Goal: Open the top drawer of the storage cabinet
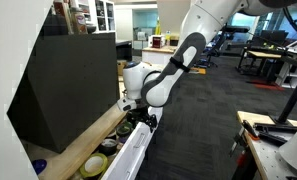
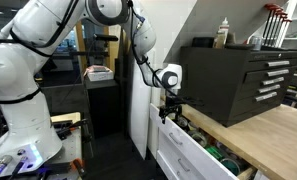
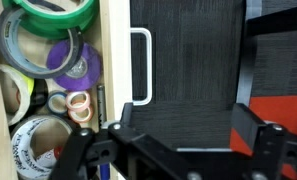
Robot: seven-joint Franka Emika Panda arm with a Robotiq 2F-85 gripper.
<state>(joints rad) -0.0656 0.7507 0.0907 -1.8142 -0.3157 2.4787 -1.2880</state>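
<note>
The white storage cabinet's top drawer point(image 1: 131, 152) stands pulled out in both exterior views point(image 2: 193, 152). Tape rolls point(image 3: 50, 60) lie inside it. In the wrist view the drawer's white front point(image 3: 114, 50) carries a pale bar handle point(image 3: 145, 65). My gripper point(image 3: 183, 125) is open and empty, its fingers spread over dark carpet just outside the drawer front, close to the lower end of the handle and not touching it. In the exterior views the gripper point(image 1: 138, 117) point(image 2: 170, 110) hangs just above the drawer's front edge.
A black tool chest point(image 1: 63, 85) point(image 2: 238, 78) sits on the wooden bench top point(image 2: 273, 130) above the cabinet. Dark carpet point(image 1: 203, 120) lies beside the drawer. A workbench with tools point(image 1: 273, 135) stands across the aisle. The robot's white base point(image 2: 18, 110) is nearby.
</note>
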